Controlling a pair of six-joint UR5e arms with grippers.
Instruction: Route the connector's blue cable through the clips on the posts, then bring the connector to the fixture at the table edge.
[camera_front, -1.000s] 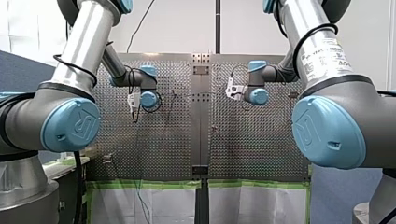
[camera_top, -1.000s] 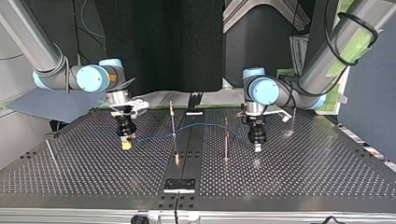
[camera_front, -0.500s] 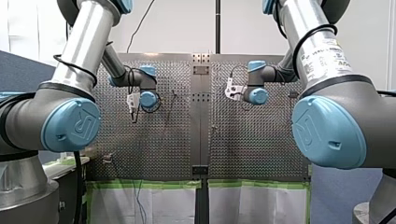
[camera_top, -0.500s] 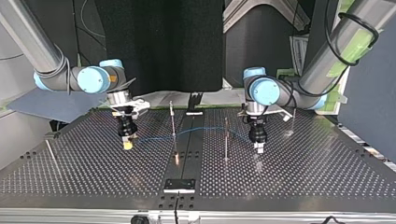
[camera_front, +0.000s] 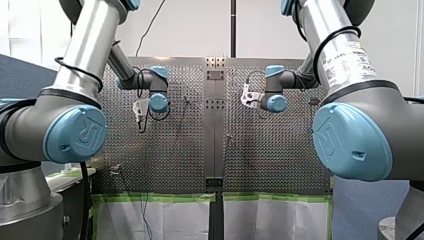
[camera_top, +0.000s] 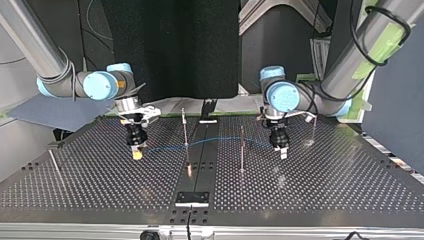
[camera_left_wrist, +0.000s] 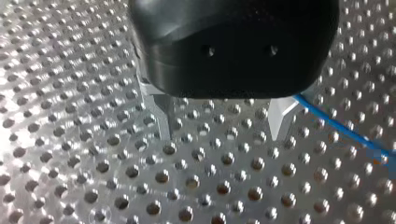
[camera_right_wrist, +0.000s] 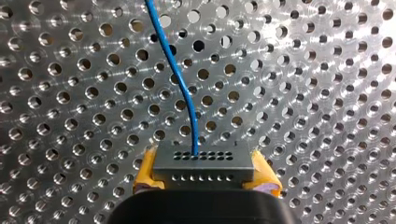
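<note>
While my right pincer (camera_right_wrist: 204, 176) pinches the grey connector (camera_right_wrist: 204, 163) between its yellow pads (camera_right_wrist: 145, 173), the blue cable (camera_right_wrist: 180, 79) leaves the connector's face and runs ahead of it over the perforated desk (camera_right_wrist: 327, 93). In the top view this pincer hangs just above the desk at the left of the frame. The cable stretches rightward off the surface, crossing a thin post (camera_top: 184, 131) near the middle and passing a second post (camera_top: 242, 152) right of it. Whether it sits in any clip I cannot tell. My left pincer (camera_left_wrist: 219, 122), right of centre in that view, is spread wide. Its metal fingers (camera_left_wrist: 159, 114) hold nothing, and the cable runs just beside one of them. A small plate (camera_top: 192, 198) lies at the lower middle, on the desk's edge.
</note>
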